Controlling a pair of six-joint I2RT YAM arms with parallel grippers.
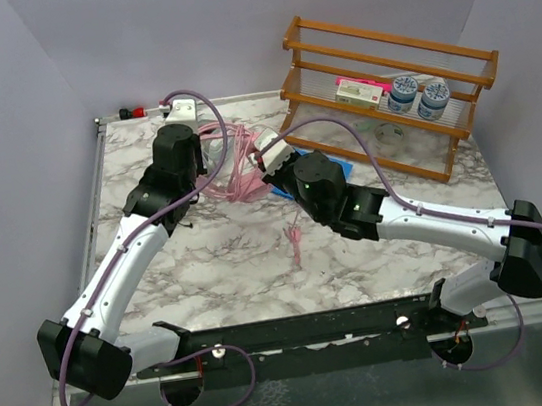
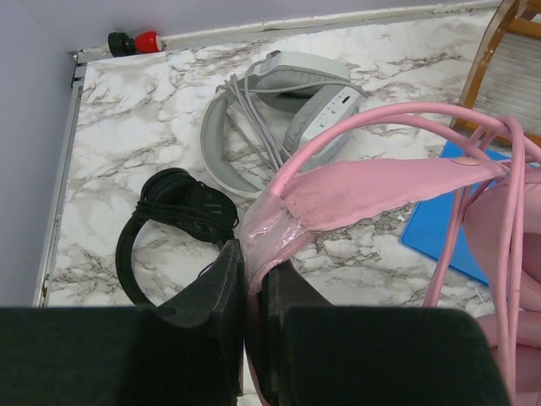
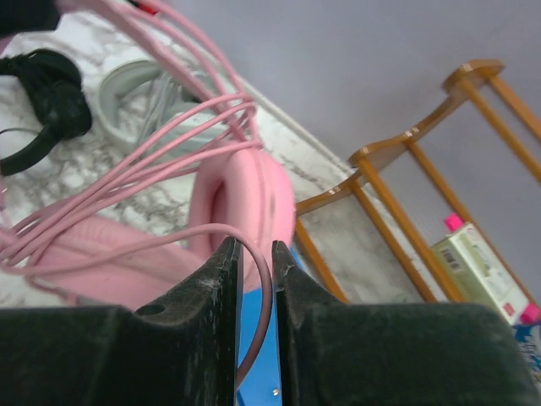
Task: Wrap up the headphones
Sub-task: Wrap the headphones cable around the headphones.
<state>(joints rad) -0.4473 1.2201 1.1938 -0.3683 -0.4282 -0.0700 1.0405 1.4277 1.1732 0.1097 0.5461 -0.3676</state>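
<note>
Padding on the pink headphones (image 2: 380, 190) looks glossy and slightly wrinkled; the left gripper (image 2: 252, 262) pinches their flat headband over the veined marble table (image 1: 238, 258). Their oval ear cushion (image 3: 245, 199) sits just beyond the right gripper (image 3: 256, 254), whose jaws stand narrowly parted, with the thin pink cable (image 2: 406, 110) seemingly loose between them.

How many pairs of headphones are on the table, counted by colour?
black headphones: 1
grey-white headphones: 1
pink headphones: 1
Total: 3
</note>
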